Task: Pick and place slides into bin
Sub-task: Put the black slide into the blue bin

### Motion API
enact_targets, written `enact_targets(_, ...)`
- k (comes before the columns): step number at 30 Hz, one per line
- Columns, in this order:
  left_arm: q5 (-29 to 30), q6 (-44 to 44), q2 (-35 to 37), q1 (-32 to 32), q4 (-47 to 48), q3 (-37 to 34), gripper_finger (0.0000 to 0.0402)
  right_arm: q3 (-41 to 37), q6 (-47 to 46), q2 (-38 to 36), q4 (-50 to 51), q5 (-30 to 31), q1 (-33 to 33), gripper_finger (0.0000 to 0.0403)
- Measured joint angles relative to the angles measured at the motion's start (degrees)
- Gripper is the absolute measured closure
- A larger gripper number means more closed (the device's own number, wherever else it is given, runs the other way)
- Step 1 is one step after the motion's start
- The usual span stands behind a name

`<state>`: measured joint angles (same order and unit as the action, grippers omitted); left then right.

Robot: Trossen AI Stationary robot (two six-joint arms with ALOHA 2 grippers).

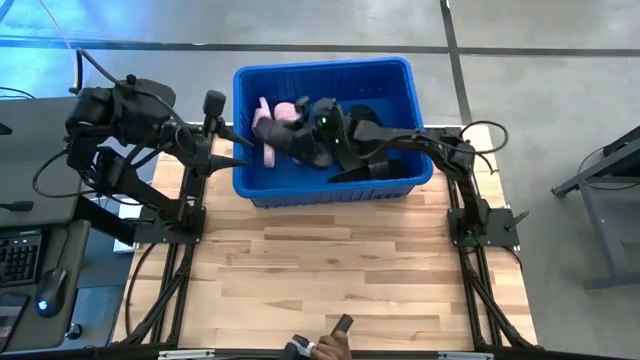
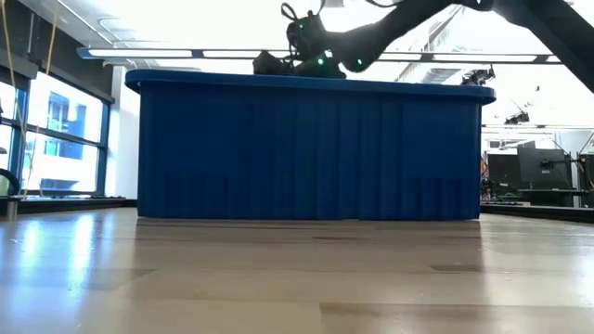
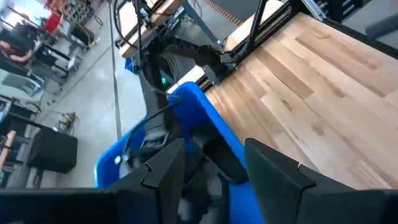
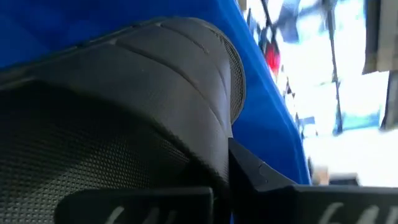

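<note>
The blue bin (image 1: 330, 75) stands at the table's far middle. Pink slides (image 1: 284, 112) and black slides (image 1: 362, 112) lie inside it. My right gripper (image 1: 305, 142) reaches into the bin from the right, above the rim in the low view (image 2: 306, 51), and is shut on a black slide (image 4: 124, 112) that fills its wrist view. My left gripper (image 1: 238, 150) is open and empty just outside the bin's left wall; in its wrist view (image 3: 217, 171) the blue rim (image 3: 205, 118) shows between the fingers. My right gripper holds the black slide near its wide strap (image 4: 186, 68), over the bin's inside. The slide itself hides the place of contact, so the kind of hold cannot be told. In the low view the slide (image 2: 269, 63) sits above the bin's rim.
The bare wooden tabletop (image 1: 340, 270) lies in front of the bin. A person's hand (image 1: 325, 347) shows at the table's near edge. The arm frames stand on both sides of the table.
</note>
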<state>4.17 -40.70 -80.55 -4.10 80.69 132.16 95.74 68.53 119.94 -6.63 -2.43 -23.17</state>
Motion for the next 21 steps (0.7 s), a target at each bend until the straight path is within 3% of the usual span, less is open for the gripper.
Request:
enact_targets(3,0.6,1.1,0.0,0.0,0.2,0.0,0.0245,-5.6,-0.5,0.0,-7.0,-4.2,0.3,0.0401)
enact_targets(7,0.9,1.4,0.0,0.0,0.2,0.0,0.0245,-10.1,-7.2,0.0,-8.7,-11.2,0.3,0.0381)
enact_targets(13,1.7,2.2,0.0,0.0,0.1,0.0,0.0245,-10.6,-14.9,0.0,-6.6,-9.4,0.4,0.0307)
enact_targets(18,2.1,3.7,0.0,0.0,0.1,0.0,0.0245,-10.5,-21.6,-0.2,-8.3,-14.3,0.7,0.0238)
enact_targets(21,3.1,3.9,0.0,0.0,0.1,0.0,0.0245,-10.5,-26.3,-0.2,-8.2,-13.9,2.0,0.0202)
